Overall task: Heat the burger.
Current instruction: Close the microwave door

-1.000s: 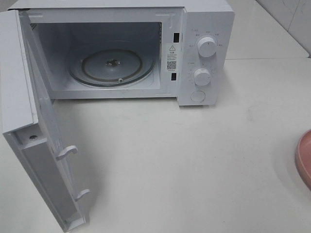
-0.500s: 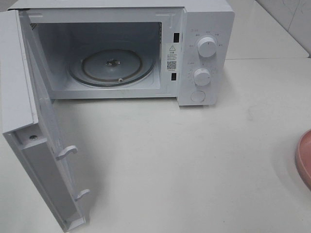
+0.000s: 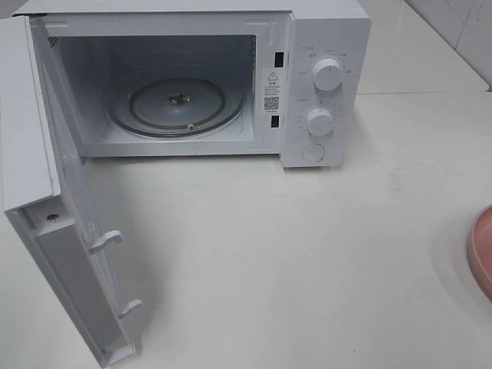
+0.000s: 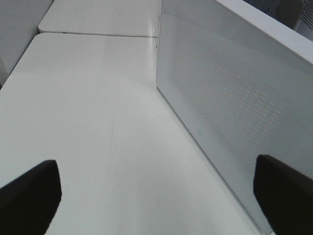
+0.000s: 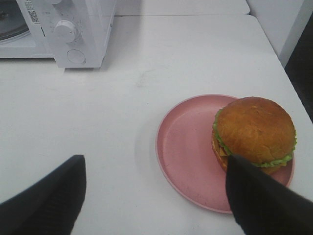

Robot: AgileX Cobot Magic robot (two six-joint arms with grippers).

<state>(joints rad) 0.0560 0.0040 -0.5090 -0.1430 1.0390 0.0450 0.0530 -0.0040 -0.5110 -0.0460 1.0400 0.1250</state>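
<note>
1. Two arms absent from the high view: microwave (image 3: pixel 184 77) at the worktop's (image 3: pixel 307 261) far edge, door (image 3: pixel 69 231) swung open.
2. Left gripper (image 4: pixel 156 198): jaws fully spread, empty, beside the door.
3. Right gripper (image 5: pixel 156 196): jaws wide, empty, above the pink plate (image 5: pixel 188 152); the burger (image 5: pixel 254 133) sits on the plate near the worktop's right edge. Centre the jaws on the bun before closing.

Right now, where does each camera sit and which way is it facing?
Exterior high: above the table, looking down at the open microwave and the pink plate's edge; no arm shows.
Left wrist: low beside the microwave door, left pincer open.
Right wrist: above the burger on its plate, right pincer open.
Exterior and right wrist share the microwave knobs and plate.
</note>
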